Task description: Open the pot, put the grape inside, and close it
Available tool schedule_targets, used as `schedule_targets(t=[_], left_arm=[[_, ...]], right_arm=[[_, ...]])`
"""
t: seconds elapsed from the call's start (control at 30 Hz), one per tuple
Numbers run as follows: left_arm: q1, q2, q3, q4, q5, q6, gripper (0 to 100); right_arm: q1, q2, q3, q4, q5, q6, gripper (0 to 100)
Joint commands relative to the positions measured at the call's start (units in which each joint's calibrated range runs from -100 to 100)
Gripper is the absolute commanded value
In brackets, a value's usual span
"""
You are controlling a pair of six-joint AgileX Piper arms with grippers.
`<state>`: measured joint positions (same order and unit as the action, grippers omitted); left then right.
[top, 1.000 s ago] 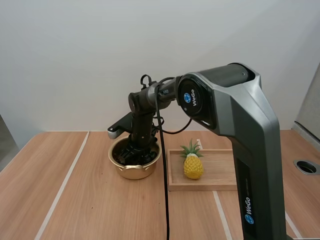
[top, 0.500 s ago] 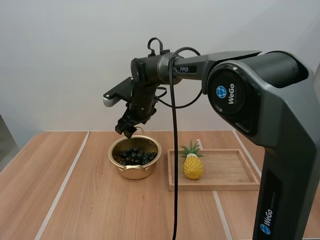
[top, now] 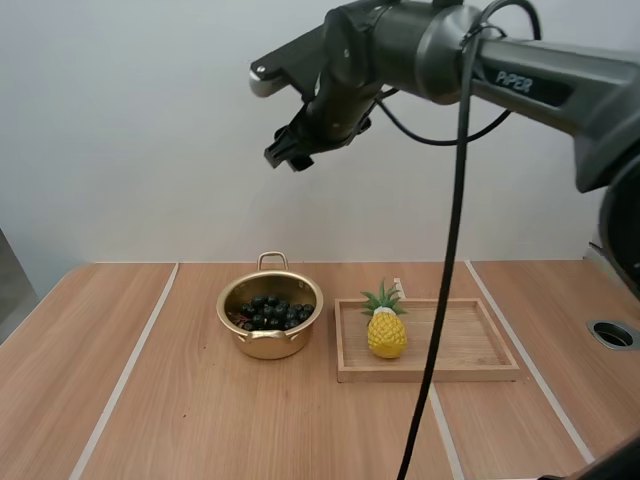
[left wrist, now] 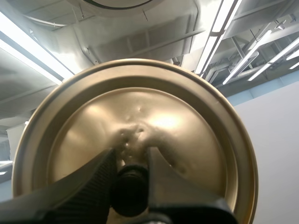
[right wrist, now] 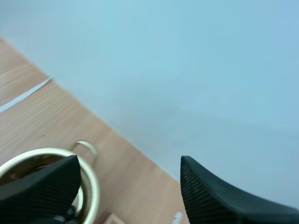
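Note:
The gold pot [top: 270, 342] stands uncovered on the table, and a bunch of dark grapes [top: 268, 312] lies inside it. High above the pot, my right gripper [top: 288, 155] hangs open and empty. In the right wrist view the right gripper [right wrist: 127, 161] has its fingers wide apart, with the pot's rim [right wrist: 91, 186] and handle far below. The left wrist view has my left gripper [left wrist: 130, 154] shut on the black knob [left wrist: 129, 189] of the gold pot lid [left wrist: 187, 121], which is held up in the air.
To the right of the pot a wooden tray [top: 470, 345] holds a small toy pineapple [top: 386, 330]. A round hole [top: 612, 333] sits in the table near its right edge. Bare wood lies in front of the pot and tray.
My right gripper has lifted out of the pot and risen high above it. The grapes stay behind in the pot.

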<state>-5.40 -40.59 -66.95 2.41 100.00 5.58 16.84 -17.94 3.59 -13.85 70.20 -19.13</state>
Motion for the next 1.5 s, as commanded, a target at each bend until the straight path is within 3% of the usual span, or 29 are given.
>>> schedule_targets(t=[0.0,0.43,1.0,1.1,1.2,1.47], left_arm=[[0.12,0.84,-0.12,-0.26,0.00,0.15,0],[0.12,4.16,-0.12,-0.26,0.00,0.15,0],[0.12,6.70,6.34,4.29,0.00,-1.78,0],[0.12,6.70,9.89,4.29,0.00,-2.49,0],[0.12,6.70,14.49,4.29,0.00,-3.69,0],[0.12,6.81,32.15,4.29,0.00,-4.01,0]], right_arm=[[-2.68,-4.25,-0.33,-0.99,-1.38,1.63,100],[-13.04,-16.76,-0.33,1.42,-1.65,3.49,100],[-14.57,-28.19,-0.33,0.85,5.21,6.08,98],[-14.57,-29.39,-0.33,-0.70,5.88,6.08,54],[-14.57,-30.50,-0.33,-1.66,7.04,6.08,2],[-14.57,-34.58,-0.33,-2.15,8.42,6.08,0]])
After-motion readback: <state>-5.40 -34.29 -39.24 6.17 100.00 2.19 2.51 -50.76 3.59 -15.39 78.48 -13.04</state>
